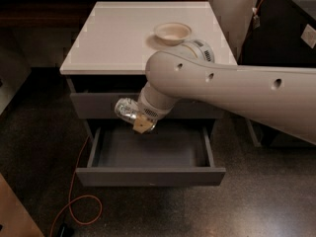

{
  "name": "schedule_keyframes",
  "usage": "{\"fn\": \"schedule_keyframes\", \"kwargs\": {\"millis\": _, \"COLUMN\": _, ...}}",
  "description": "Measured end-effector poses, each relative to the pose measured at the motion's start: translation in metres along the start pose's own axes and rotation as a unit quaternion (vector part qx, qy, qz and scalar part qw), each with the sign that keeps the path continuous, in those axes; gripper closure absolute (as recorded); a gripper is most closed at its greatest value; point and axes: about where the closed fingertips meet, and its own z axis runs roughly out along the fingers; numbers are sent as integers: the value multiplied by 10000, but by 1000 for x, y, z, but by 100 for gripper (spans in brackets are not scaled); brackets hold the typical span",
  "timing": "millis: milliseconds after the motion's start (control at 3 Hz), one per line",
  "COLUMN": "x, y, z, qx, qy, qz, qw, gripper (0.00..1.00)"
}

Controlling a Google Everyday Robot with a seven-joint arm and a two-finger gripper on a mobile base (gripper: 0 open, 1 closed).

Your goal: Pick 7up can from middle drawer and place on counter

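Observation:
My gripper (134, 118) is shut on the 7up can (125, 108), a small shiny silvery can held tilted on its side. It hangs above the back left of the open middle drawer (148, 174), level with the top drawer's front. The drawer's dark grey inside shows nothing else in it. The white counter (108, 36) lies above and behind the can. My thick white arm reaches in from the right and covers the cabinet's right front.
A shallow cream bowl (172, 32) sits on the counter a little right of its centre. An orange cable (74, 201) loops on the dark speckled floor at the lower left. Dark furniture stands to the right of the cabinet.

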Motion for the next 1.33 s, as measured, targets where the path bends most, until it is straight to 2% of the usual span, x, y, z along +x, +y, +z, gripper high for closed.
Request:
{"fn": "schedule_keyframes", "kwargs": {"millis": 333, "x": -21, "y": -22, "z": -36, "qx": 46, "qy": -24, "qz": -229, "qw": 9997, "gripper": 100}}
{"fn": "schedule_keyframes", "kwargs": {"millis": 667, "x": -35, "y": -58, "z": -49, "qx": -4, "qy": 39, "qz": -208, "qw": 9998, "gripper": 100}}
{"fn": "schedule_keyframes", "kwargs": {"millis": 1333, "x": -72, "y": -130, "z": -46, "qx": -153, "qy": 126, "qz": -221, "qw": 9996, "gripper": 100}}
